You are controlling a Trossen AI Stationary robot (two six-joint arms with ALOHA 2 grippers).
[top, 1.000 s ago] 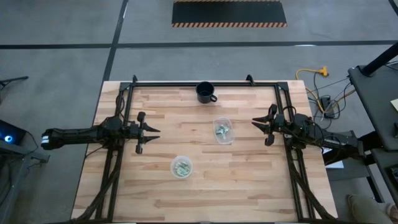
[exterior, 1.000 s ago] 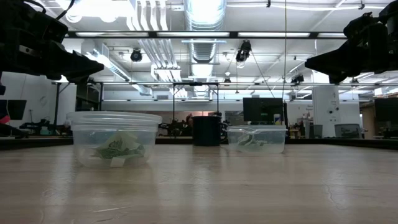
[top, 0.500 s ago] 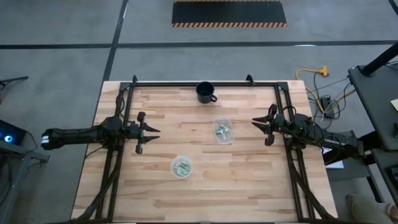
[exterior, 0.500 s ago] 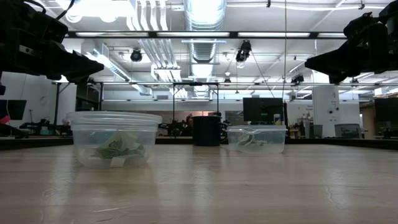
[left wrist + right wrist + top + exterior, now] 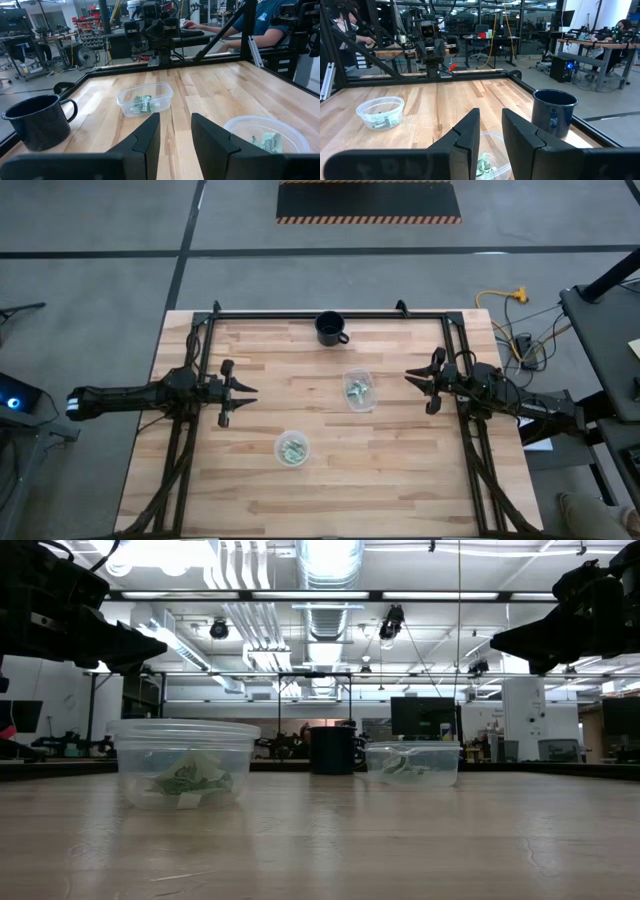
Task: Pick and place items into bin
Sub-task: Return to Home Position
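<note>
Nothing moved: left gripper [image 5: 245,391] and right gripper [image 5: 415,380], both parted, hover at opposite table [image 5: 400,470] edges.

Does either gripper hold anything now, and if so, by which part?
Nothing is held. The left gripper and the right gripper are both open and empty, each above its side of the table.

From high above we look straight down on the whole table [image 5: 400,480]. Our low camera sits at its six o'clock edge, facing twelve. Wrist cameras at nine and three face each other, close over the wood. All four share the black mug [image 5: 331,329] and the round bin [image 5: 292,448].
</note>
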